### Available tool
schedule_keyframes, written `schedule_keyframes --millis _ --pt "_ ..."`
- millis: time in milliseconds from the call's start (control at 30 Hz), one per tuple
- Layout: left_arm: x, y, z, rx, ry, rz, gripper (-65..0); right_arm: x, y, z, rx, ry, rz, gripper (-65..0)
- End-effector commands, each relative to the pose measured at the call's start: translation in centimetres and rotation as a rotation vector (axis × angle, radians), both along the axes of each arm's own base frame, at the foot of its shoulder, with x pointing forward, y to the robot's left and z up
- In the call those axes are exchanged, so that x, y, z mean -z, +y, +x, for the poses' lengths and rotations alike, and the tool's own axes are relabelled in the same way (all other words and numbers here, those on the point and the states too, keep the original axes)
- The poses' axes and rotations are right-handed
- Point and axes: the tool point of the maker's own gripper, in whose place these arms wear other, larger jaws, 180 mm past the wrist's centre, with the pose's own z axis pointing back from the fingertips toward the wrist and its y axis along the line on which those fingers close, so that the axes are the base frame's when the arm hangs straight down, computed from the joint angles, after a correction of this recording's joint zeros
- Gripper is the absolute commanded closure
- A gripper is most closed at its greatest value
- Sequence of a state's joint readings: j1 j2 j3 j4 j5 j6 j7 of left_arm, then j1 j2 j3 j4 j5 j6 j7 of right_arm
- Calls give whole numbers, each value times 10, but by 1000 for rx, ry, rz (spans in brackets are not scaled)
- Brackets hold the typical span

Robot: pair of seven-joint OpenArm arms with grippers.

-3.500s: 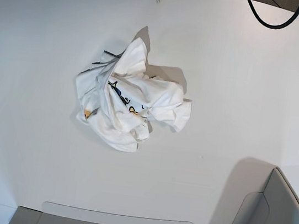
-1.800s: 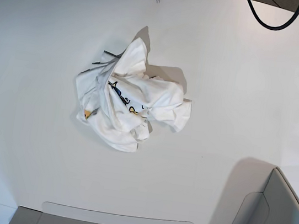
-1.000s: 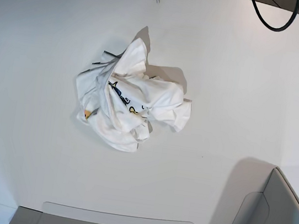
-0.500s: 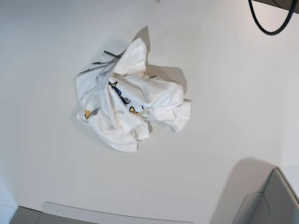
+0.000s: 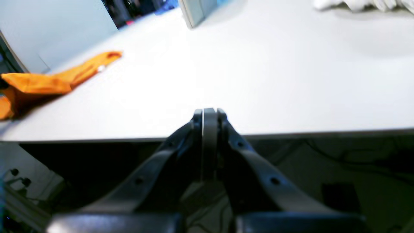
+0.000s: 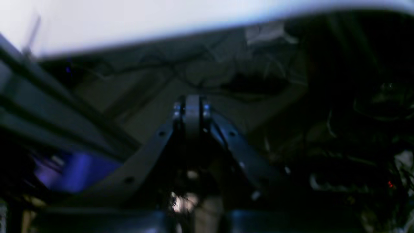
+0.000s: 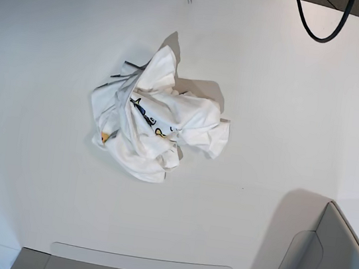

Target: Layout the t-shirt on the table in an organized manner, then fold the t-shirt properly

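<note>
Crumpled white cloth t-shirt [image 7: 156, 121] with glimpses of blue, yellow and orange print sits in a bunched heap on the large plain white bench [image 7: 58, 44], a little toward the left edge and far edge in the base view, well apart from every edge. Same heap, same folds as over the last few seconds; the shirt has not been disturbed.

Only change noted: the black cable loop [image 7: 319, 23] hanging over the far right of the bench has swung slightly across the recent frames. Judged: an arm is stirring out of the base view, not yet over the bench.

Left gripper [image 5: 209, 113]: jaws clenched on nothing, sitting at the bench edge and looking across the bare top. An orange cloth [image 5: 48, 81] lies on the surface to its left; a white bunch at the top right corner of that view is probably the t-shirt. A grey panel-like piece [image 7: 332, 263] fills the near right corner of the base view.

Right gripper [image 6: 191, 106]: jaws clenched, empty, above the level of the bench top, dark frame and wiring behind it.

Meaning for the task: layout not begun. No edge, sleeve or hem is exposed cleanly; the heap will need lifting and spreading before any fold.
</note>
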State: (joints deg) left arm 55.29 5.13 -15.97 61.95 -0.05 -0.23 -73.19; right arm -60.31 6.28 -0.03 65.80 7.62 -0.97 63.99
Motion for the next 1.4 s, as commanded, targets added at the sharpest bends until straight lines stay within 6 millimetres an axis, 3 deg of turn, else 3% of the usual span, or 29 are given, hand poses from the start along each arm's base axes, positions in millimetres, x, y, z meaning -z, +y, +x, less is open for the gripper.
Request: schedule_keyframes --millis 0,333,533,733,833,1000,1133,1367 --pt "-18 -4 -3 16 -55 28 -4 -17 1 -3 5 -36 9 -3" --pt "-64 -4 43 58 -256 84 -18 -101 11 51 11 -296 70 -3" --pt "-82 -1 79 56 -338 94 -107 -125 25 96 -27 -279 100 -3" --pt "-93 7 124 23 -326 52 -127 -151 40 141 -115 -251 103 -11" --pt "-98 9 149 0 -284 7 -133 -152 43 155 -134 -242 95 -79" --pt "-93 15 169 -42 -199 -44 -147 -148 48 165 -145 -234 99 -204" --pt "-84 18 176 -59 -157 -66 -147 -151 60 173 -167 -257 130 -210" --pt "-78 20 181 -66 -133 -79 -147 -121 102 199 -232 -54 234 -211"
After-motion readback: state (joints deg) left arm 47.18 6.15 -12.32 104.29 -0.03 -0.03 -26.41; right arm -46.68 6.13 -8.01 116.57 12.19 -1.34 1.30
